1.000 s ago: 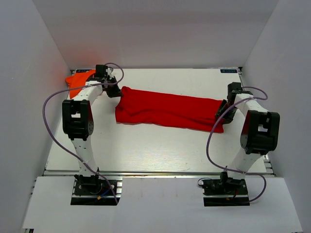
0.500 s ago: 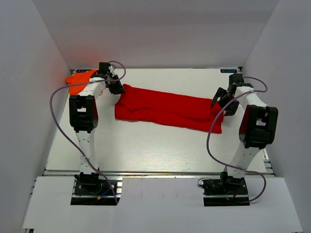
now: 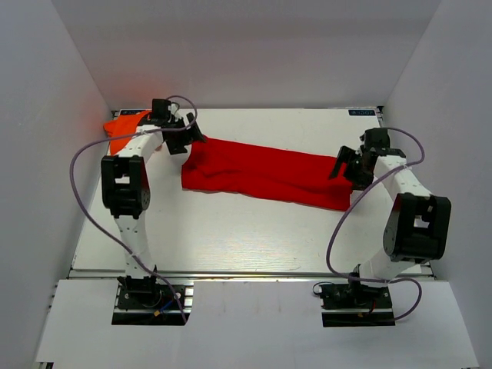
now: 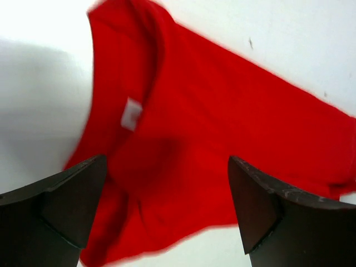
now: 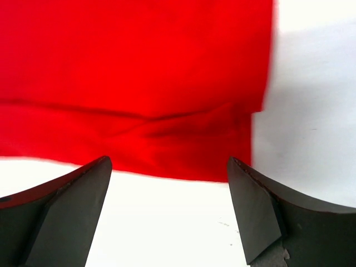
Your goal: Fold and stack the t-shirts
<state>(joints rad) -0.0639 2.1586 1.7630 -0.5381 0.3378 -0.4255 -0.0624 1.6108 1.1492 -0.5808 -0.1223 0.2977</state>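
The red t-shirt (image 3: 265,173) lies on the white table (image 3: 231,238) as a long folded strip running from back left to right. Its white neck label (image 4: 131,114) shows in the left wrist view. My left gripper (image 3: 190,138) (image 4: 167,161) hovers open over the collar end with nothing between its fingers. My right gripper (image 3: 344,164) (image 5: 168,161) is open over the shirt's right end (image 5: 139,83). The orange t-shirt (image 3: 123,127) lies crumpled in the far left corner, behind the left arm.
White enclosure walls (image 3: 69,92) close in the table at the left, back and right. Purple cables (image 3: 81,177) loop off both arms. Bare table surface stretches between the red shirt and the arm bases.
Both grippers have opened and let go of the red shirt's ends. The shirt now rests flat on the table, and the right gripper has drawn back slightly from its end.
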